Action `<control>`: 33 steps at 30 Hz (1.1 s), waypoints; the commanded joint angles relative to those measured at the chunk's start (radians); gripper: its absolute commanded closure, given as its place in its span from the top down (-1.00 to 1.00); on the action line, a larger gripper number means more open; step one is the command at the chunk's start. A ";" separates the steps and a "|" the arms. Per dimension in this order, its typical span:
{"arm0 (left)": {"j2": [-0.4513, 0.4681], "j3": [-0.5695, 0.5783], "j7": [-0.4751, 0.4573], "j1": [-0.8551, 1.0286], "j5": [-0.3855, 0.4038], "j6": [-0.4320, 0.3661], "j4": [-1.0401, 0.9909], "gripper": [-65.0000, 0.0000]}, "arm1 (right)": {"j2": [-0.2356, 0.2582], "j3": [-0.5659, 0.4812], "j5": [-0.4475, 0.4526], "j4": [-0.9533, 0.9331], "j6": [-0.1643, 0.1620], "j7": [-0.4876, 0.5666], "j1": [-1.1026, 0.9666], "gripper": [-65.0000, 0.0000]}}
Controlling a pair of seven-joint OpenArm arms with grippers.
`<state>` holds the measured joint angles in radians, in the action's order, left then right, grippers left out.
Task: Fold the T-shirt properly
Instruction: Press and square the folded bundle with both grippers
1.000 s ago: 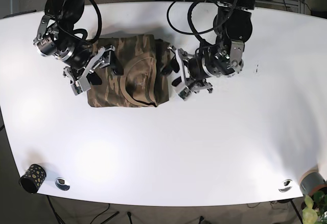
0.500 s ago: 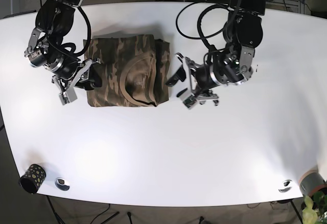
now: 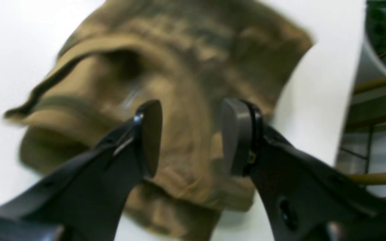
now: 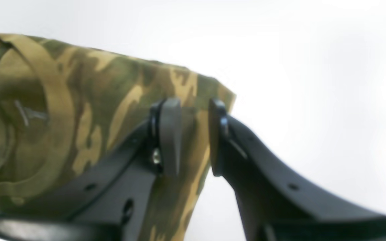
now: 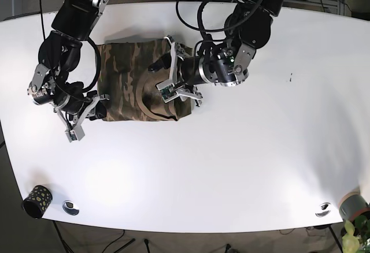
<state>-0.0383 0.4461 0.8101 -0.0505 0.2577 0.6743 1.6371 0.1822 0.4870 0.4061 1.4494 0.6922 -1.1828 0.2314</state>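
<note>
Folded camouflage T-shirt [image 5: 140, 82] flat on the white table [image 5: 231, 166], toward its far left. Left hand [image 3: 189, 134] over the shirt's right part, fingers apart, gripping nothing. Right hand [image 4: 193, 137] at its left edge, fingers narrowly apart, also empty.

The base camera looks straight down on the white bench [image 5: 243, 166] from overhead, taking in both arms. Each wrist camera sits close behind its own jaws, looking down past them at the shirt [image 3: 186, 67] [image 4: 89, 100] [image 5: 124, 85]; the left wrist view is blurred. All three views share the shirt.
</note>
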 commanded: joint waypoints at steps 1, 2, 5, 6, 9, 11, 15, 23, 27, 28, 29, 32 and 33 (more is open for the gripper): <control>-0.002 0.047 -0.018 -0.012 -0.005 0.006 -0.021 -0.21 | 0.000 0.000 0.017 -0.014 0.006 0.045 0.039 -0.60; -0.002 0.066 -0.016 -0.012 -0.010 0.006 -0.036 -0.21 | 0.000 0.000 0.017 -0.026 0.006 0.062 0.044 -0.60; -0.001 0.109 -0.016 -0.012 -0.028 0.008 -0.076 -0.21 | 0.003 -0.020 0.017 -0.082 0.006 0.108 0.052 -0.60; 0.001 0.118 -0.016 -0.013 -0.033 0.008 -0.088 -0.21 | 0.009 -0.034 0.017 -0.105 0.006 0.120 0.059 -0.60; 0.004 0.116 -0.018 -0.032 -0.031 0.008 -0.113 -0.21 | 0.026 -0.078 0.017 -0.175 0.006 0.175 0.067 -0.60; 0.005 0.115 -0.018 -0.042 -0.034 0.008 -0.131 -0.21 | 0.033 -0.093 0.015 -0.192 0.006 0.205 0.062 -0.60; 0.039 0.115 -0.019 -0.068 -0.030 0.008 -0.193 -0.21 | 0.047 -0.100 0.018 -0.184 0.006 0.220 0.032 -0.60; 0.123 0.090 -0.019 -0.098 -0.031 0.008 -0.212 -0.21 | 0.044 -0.100 0.021 -0.178 0.006 0.220 -0.007 -0.60; 0.154 0.058 -0.019 -0.133 -0.030 0.008 -0.222 -0.21 | 0.036 -0.100 0.023 -0.131 0.006 0.220 -0.036 -0.60; 0.166 0.053 -0.019 -0.137 -0.030 0.009 -0.222 -0.21 | 0.035 -0.100 0.023 -0.098 0.006 0.220 -0.046 -0.60; 0.174 0.050 -0.019 -0.140 -0.030 0.011 -0.222 -0.21 | 0.033 -0.100 0.023 -0.082 0.006 0.220 -0.053 -0.60; 0.188 0.030 -0.016 -0.156 -0.028 0.024 -0.220 -0.21 | 0.007 -0.100 0.018 -0.014 0.006 0.203 -0.066 -0.60; 0.197 0.016 -0.011 -0.162 -0.028 0.024 -0.216 -0.21 | 0.004 -0.100 0.018 0.004 0.006 0.191 -0.066 -0.60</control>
<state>0.1509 0.4782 0.7845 -0.1909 0.2333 0.6971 1.4059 0.1879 0.3878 0.4015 1.4021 0.6895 -0.9977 0.1413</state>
